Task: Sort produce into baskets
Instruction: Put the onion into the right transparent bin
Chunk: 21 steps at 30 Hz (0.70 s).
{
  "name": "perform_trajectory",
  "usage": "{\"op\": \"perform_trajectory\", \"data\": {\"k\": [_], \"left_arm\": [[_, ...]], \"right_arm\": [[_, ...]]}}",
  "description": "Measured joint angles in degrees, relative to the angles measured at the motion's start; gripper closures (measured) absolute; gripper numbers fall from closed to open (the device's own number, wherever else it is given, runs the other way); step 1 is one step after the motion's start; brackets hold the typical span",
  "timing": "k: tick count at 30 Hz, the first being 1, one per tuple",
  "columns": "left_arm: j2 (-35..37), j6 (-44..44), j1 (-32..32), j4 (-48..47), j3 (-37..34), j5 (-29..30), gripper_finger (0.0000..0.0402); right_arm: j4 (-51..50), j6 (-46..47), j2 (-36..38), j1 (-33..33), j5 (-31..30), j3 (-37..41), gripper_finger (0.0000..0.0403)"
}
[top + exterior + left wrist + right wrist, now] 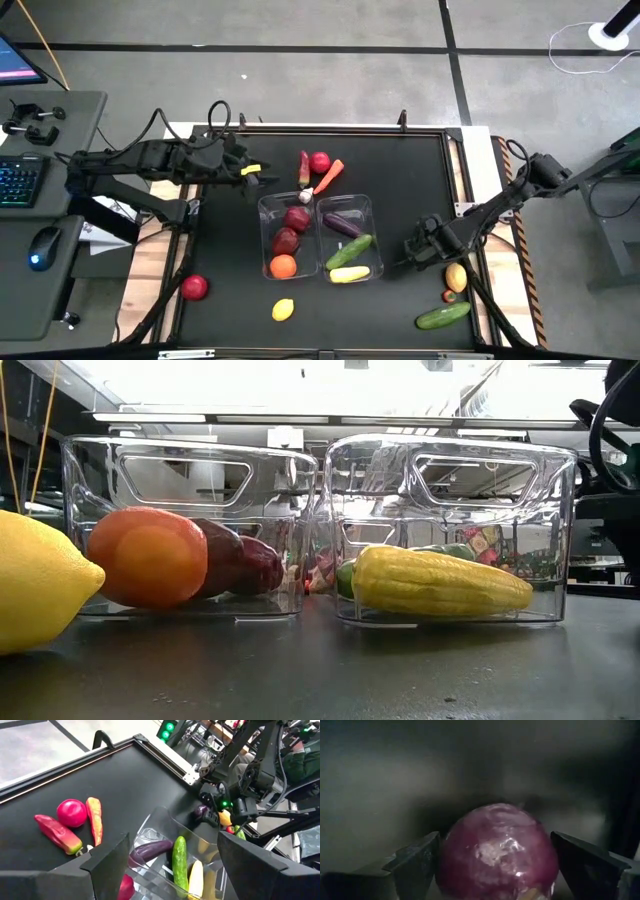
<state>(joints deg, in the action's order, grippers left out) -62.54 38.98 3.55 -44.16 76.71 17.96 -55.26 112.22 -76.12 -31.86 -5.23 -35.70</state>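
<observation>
Your right gripper sits low on the worktop, just right of the two baskets. Its jaws stand wide on either side of a round purple onion, which fills the gap between them; whether they press it or only flank it, you cannot tell. Beside that arm lie a mango, a small red piece and a cucumber near the worktop's front right corner.

Your left gripper hangs above the worktop just behind the left basket, jaws apart and empty.

The left basket holds two dark red apples and an orange. The right basket, touching it, holds a long purple eggplant, a green cucumber and a yellow corn-like piece.

Behind the baskets you have a red chili, a red apple and a carrot close together. Out front a lemon lies alone, and another red apple sits near the worktop's left edge.
</observation>
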Motion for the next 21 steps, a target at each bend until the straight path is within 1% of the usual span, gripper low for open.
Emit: {"op": "perform_trajectory", "data": {"k": [4,8,11,14,16,18,21], "left_arm": [[0.0,0.0,0.0,0.0,0.0,0.0,0.0112],[0.0,-0.02,0.0,-0.05,0.0,0.0,0.0112],[0.0,-1.01,0.0,-2.58,0.0,-0.07,0.0112],[0.23,-0.19,0.0,-8.66,-0.03,-0.04,0.0112],[0.53,1.26,0.0,-12.26,-0.04,0.11,0.0112],[0.91,2.72,0.28,-15.12,-0.04,0.4,0.0112],[1.32,4.03,1.73,-17.35,-0.04,3.57,0.0112]], "right_arm": [[0.37,-0.32,0.0,0.0,0.24,0.0,0.0036],[0.54,-1.27,0.0,0.0,2.66,0.0,0.0042],[0.37,-1.9,0.0,0.0,4.23,-0.27,0.0066],[-0.59,-3.97,0.0,-0.03,3.81,-2.41,0.0104],[-3.65,-5.55,0.02,-0.04,1.98,-5.27,0.0129],[-8.35,-6.89,0.06,-0.04,-1.32,-9.6,0.0135],[-14.55,-8.29,0.07,-0.03,-9.84,-17.44,0.0135]]}}
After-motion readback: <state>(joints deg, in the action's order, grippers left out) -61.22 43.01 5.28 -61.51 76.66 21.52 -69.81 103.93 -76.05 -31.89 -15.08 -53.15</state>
